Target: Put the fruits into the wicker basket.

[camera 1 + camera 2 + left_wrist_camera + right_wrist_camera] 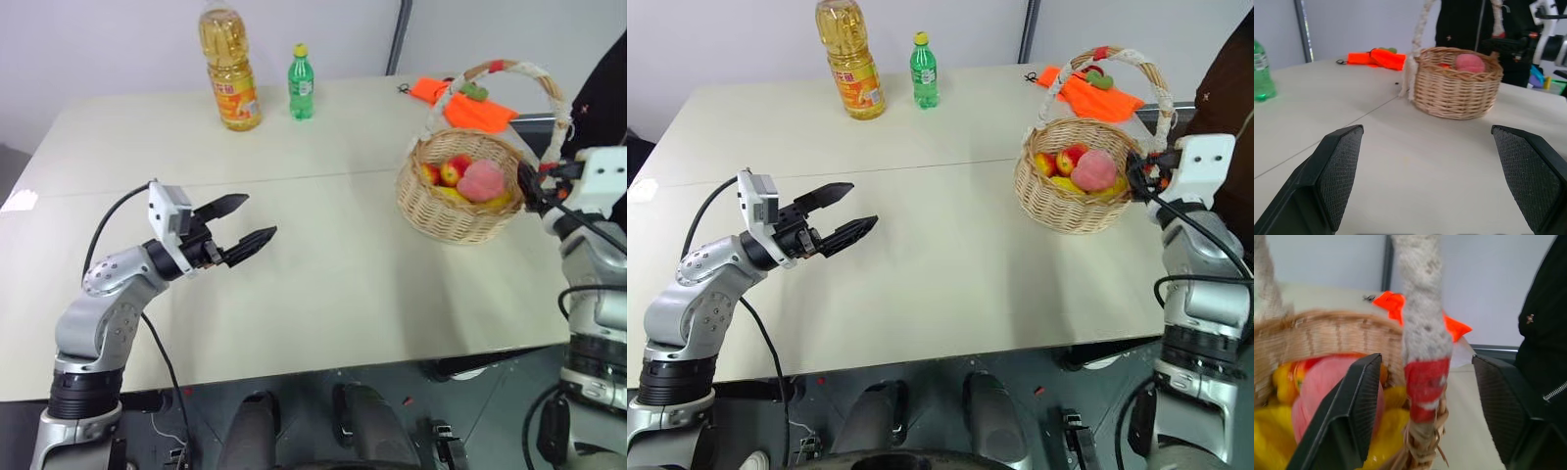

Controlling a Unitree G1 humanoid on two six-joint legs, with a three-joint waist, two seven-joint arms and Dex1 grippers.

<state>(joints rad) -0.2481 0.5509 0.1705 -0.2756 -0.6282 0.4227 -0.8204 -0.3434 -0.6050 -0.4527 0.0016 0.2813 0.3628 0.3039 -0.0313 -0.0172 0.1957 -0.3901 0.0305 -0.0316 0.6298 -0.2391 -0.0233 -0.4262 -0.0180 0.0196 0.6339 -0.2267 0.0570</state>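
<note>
left gripper (245,221) hangs above the bare desk (323,274) at the left side, fingers (227,205) spread wide with nothing between them. they aim toward 3 o'clock, at the wicker basket (458,206), which stands well apart from them across open desk.

at 12 o'clock along the far edge: a cooking oil bottle (228,67) and, just beside it, a small green bottle (301,83), both upright.

the basket sits on the desk at the right side, upright, its arched handle (519,70) wrapped in white with red bands at the top and at the right foot. inside it the pinkish peach (482,180) lies on top toward the 3 o'clock side; a red-and-yellow fruit, likely the mango (451,173), shows at its 9 o'clock, and other yellow fruit lies under and around. an orange cloth (460,103) lies on the desk behind the basket at 12 o'clock.

right gripper (1425,406) is at the basket's 3 o'clock rim. in the right wrist view its fingers (1354,406) stand apart, straddling the red-wrapped foot of the handle; one finger is over the basket's inside by the peach, the other outside the rim. touching or not: cannot tell.

a person in dark clothing (607,88) stands past the right edge.
</note>
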